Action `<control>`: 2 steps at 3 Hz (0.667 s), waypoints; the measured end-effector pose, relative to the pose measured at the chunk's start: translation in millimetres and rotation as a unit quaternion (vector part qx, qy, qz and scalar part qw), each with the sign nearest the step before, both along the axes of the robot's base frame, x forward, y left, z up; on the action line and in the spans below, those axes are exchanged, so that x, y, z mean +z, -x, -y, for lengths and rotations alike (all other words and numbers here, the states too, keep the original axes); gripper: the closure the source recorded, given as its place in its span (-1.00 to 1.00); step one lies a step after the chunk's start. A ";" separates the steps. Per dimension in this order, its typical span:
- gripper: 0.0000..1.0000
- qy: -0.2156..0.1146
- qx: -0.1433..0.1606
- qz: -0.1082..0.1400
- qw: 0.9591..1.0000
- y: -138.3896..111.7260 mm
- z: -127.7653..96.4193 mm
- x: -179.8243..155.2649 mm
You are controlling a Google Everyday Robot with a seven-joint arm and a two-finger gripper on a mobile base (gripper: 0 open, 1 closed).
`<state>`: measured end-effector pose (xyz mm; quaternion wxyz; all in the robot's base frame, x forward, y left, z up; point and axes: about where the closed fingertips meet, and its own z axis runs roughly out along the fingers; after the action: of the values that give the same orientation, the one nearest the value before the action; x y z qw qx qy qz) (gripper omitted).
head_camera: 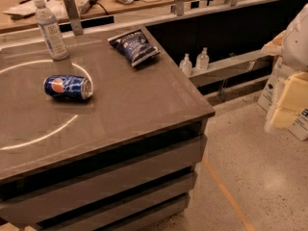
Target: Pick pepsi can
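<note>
Nearest the lens: grey counter (144, 105), slatted front face, flat top. Pepsi can (67, 87) lay on its side on that top, toward the left, long axis roughly left-right, silver end facing right, round logo up. It sat inside a pale ring (43, 136) marked on the surface. Water bottle (50, 30) stood upright behind the can, apart from it, cap on; clear, fill level not readable. Chip bag (134, 46) lay flat behind and to the right of the can, well apart, looked sealed and puffed. Two small bottles (186, 64) stood on a ledge (231, 64) far right of the can, beyond the counter edge; contents not readable. Whether the gripper was released or clenched could not be told from the view. Judgement on the can: thin metal, light if empty, smooth and slippery, dents under hard squeeze, free to roll. Could not tell if it was opened or full. Best hold judged to be across the curved body at mid-length, fingers either side, approached from above.
</note>
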<state>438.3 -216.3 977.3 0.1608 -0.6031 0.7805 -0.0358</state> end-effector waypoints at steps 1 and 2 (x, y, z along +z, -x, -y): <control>-1.00 0.001 -0.006 0.002 1.000 -7.3 -6.7 -3.6; -1.00 -0.031 0.004 0.004 1.000 -31.0 -36.4 -14.4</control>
<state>469.3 -179.9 962.9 0.1829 -0.6004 0.7784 -0.0136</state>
